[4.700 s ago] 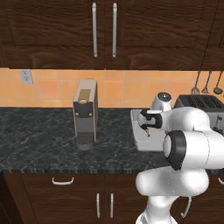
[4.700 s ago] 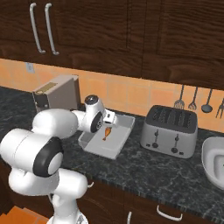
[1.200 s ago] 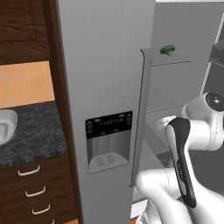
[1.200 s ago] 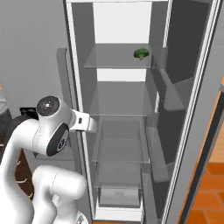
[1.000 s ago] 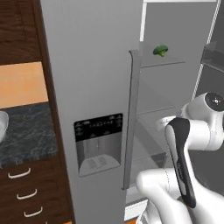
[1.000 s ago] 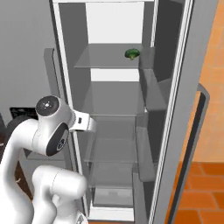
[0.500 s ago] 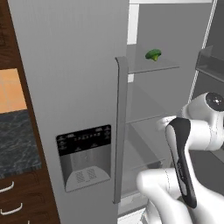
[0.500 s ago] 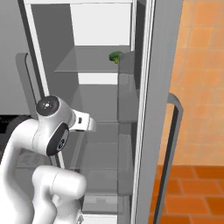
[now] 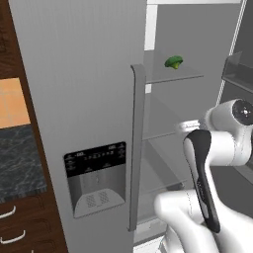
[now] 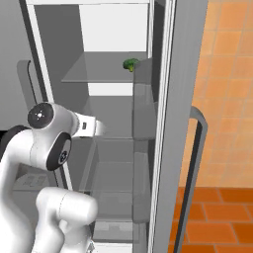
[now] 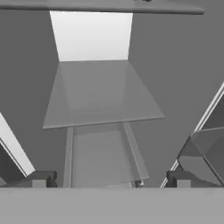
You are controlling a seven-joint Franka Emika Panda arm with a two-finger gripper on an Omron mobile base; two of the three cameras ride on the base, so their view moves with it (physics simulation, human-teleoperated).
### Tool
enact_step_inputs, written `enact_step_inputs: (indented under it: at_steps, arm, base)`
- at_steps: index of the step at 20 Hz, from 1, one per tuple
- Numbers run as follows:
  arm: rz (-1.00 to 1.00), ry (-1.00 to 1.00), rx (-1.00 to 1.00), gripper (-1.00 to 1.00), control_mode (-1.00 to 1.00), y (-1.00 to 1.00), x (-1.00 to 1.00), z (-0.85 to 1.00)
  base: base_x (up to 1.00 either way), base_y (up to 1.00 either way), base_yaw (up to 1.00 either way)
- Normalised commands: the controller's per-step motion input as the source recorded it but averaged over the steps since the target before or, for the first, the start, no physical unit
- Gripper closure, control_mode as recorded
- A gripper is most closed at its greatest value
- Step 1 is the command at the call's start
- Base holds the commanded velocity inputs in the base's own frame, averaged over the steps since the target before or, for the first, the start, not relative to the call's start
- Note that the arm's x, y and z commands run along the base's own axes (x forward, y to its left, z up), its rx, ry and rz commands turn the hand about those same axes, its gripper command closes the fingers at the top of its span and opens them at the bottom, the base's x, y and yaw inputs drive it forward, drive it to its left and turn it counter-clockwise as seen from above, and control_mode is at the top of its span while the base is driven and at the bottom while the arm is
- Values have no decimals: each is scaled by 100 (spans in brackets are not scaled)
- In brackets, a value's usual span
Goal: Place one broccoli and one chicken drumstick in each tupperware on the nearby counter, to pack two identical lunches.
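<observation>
Broccoli (image 9: 173, 62) on an upper glass shelf (image 9: 184, 77) inside the open fridge (image 10: 111, 29), near the shelf's front edge, more shelves below it. Closed fridge door with dispenser panel (image 9: 95, 179) and vertical handle (image 9: 136, 148) left of the opening; counter (image 9: 20, 155) further left. Open door (image 10: 173, 123) at the right, tiled wall beyond. Arm in front of the middle shelves, below the broccoli.

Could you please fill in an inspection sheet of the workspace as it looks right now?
Surface: translucent grey fridge shelf, bare.
Job's things: small green broccoli floret on the upper glass shelf.
Clutter: nothing seen.
Grippers: two-finger gripper open, holding nothing, pointed into the open grey fridge.
Cables: nothing seen.
Surroundings: dark speckled stone counter left of the fridge; orange tiled floor to its right.
</observation>
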Motion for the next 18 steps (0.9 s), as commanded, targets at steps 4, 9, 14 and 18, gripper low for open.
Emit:
enact_step_inputs:
  at_steps: [4, 9, 14, 18]
  arm:
    - [-13, -19, 2, -100, -100, 7, 1, 59]
    - [-29, 0, 22, -100, -100, 0, 0, 58]
    - [-4, 1, 34, -100, -100, -1, 0, 75]
    - [-1, 3, 27, -100, -100, 0, 17, 32]
  base:
    - [0, 0, 0]
    - [0, 0, 0]
    - [0, 0, 0]
    - [0, 0, 0]
